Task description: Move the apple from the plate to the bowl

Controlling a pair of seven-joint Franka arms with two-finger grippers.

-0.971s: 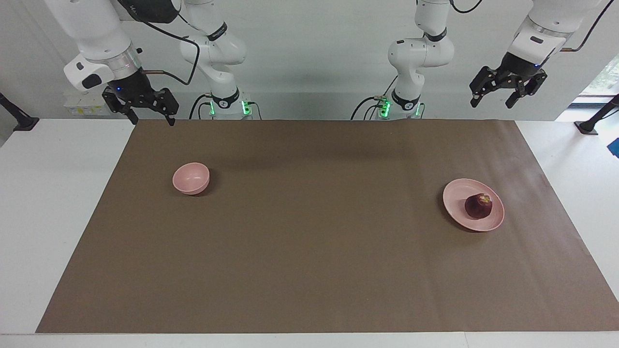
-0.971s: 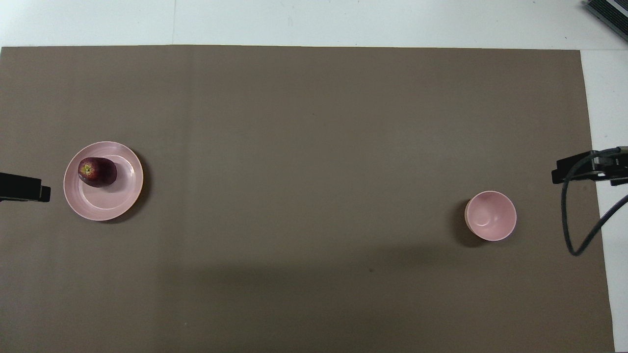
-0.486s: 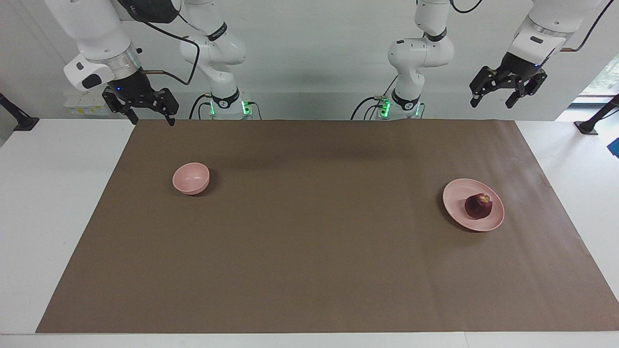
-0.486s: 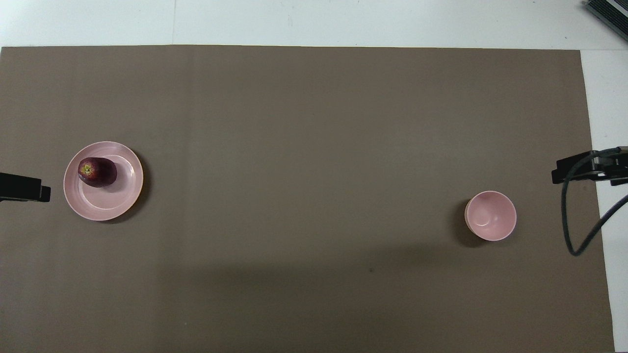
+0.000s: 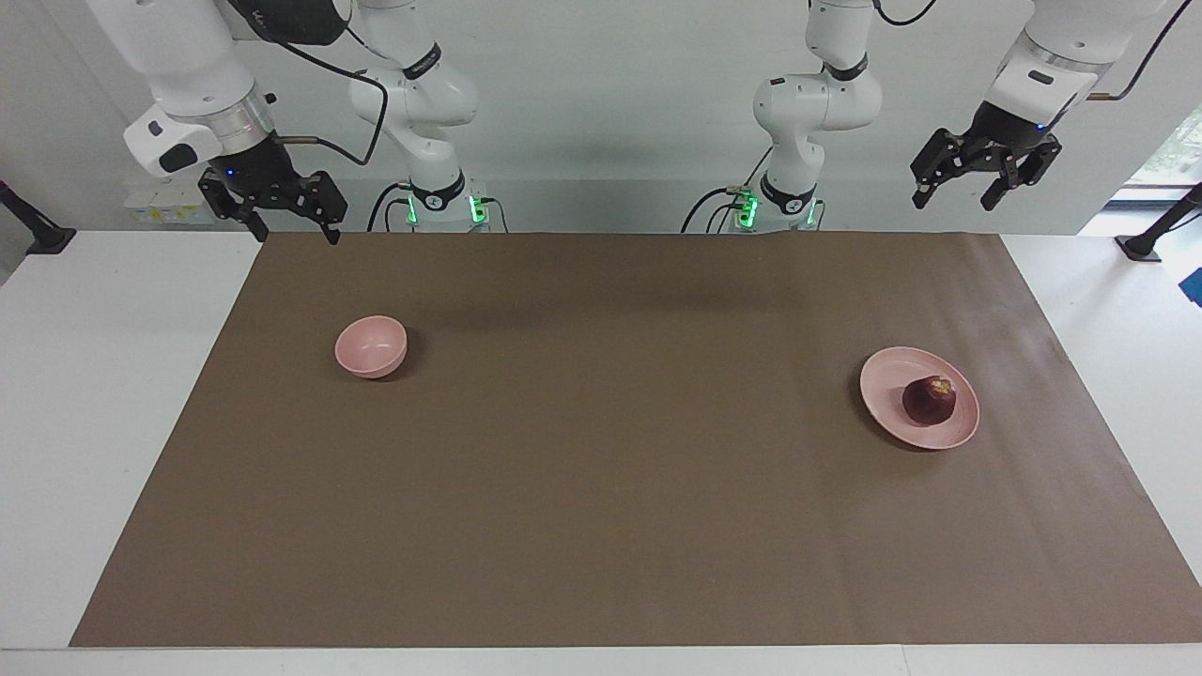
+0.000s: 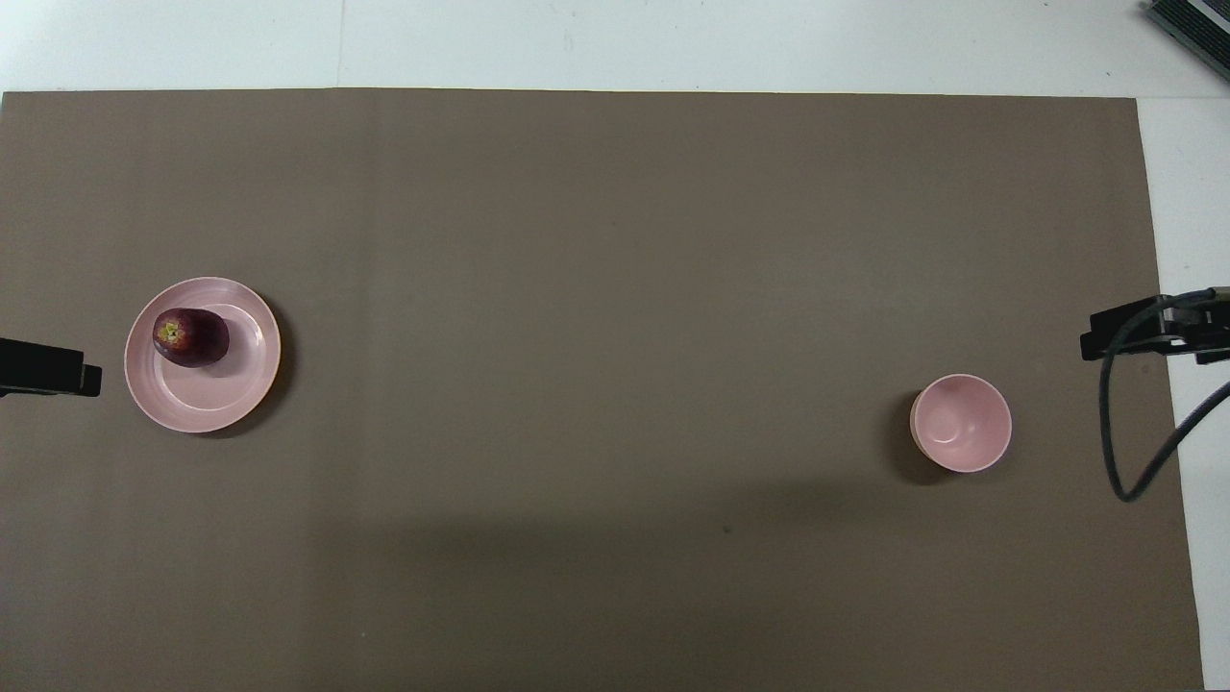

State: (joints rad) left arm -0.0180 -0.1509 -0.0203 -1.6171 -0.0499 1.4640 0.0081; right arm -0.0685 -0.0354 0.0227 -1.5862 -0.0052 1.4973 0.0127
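Sitting on the plate (image 5: 892, 376) toward the left arm's end of the counter (image 5: 113, 376), the apple (image 5: 929, 400) is untouched. The bowl (image 5: 371, 346) stands well apart. Left gripper (image 5: 961, 194) and right gripper (image 5: 294, 225) hang raised, jaws wide, holding nothing.

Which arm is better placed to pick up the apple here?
Left, likely. The apple sits on the plate at the left arm's end of the table, and the open left pincer hangs up at that end. The right pincer hangs nearer the bowl.
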